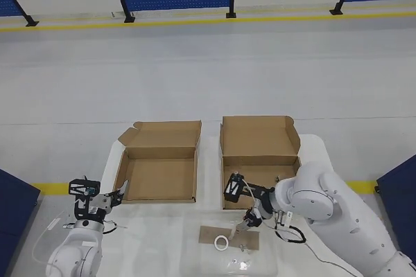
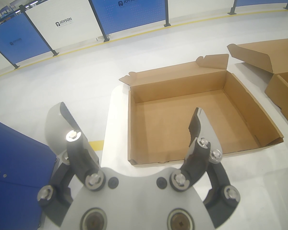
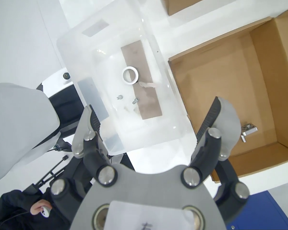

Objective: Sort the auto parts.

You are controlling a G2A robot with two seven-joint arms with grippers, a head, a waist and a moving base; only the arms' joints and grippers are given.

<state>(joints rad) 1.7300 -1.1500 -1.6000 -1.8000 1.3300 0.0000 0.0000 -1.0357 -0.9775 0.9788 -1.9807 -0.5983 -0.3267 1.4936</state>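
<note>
1. The right gripper [image 3: 153,104] hangs spread wide with nothing between its fingers. It is above the clear bin [image 3: 103,48] at the table's near edge, on the bin's side toward the right box [image 3: 230,84].
2. The unsorted parts lie in that bin: a white ring [image 3: 130,75] flat on a brown card [image 3: 134,53], and two small screws [image 3: 135,100] beside it.
3. From the open fingers the ring is ahead and below, toward the bin's middle, and the screws are nearer the fingertips than the ring is. The ring is round, so it has no long axis to line up with. The screws seem to lie on their sides, but they are too small to read a heading.
4. The right box, just beside the bin, already holds a metal bracket [image 3: 249,130] near one corner.
5. The left gripper [image 2: 129,107], also wide open and holding nothing, faces the left box [image 2: 182,125] near the table's left edge, well apart from the bin.
6. The right arm is clearly the nearer one, so the next pick looks to be its job: a straight descent into the bin.
</note>
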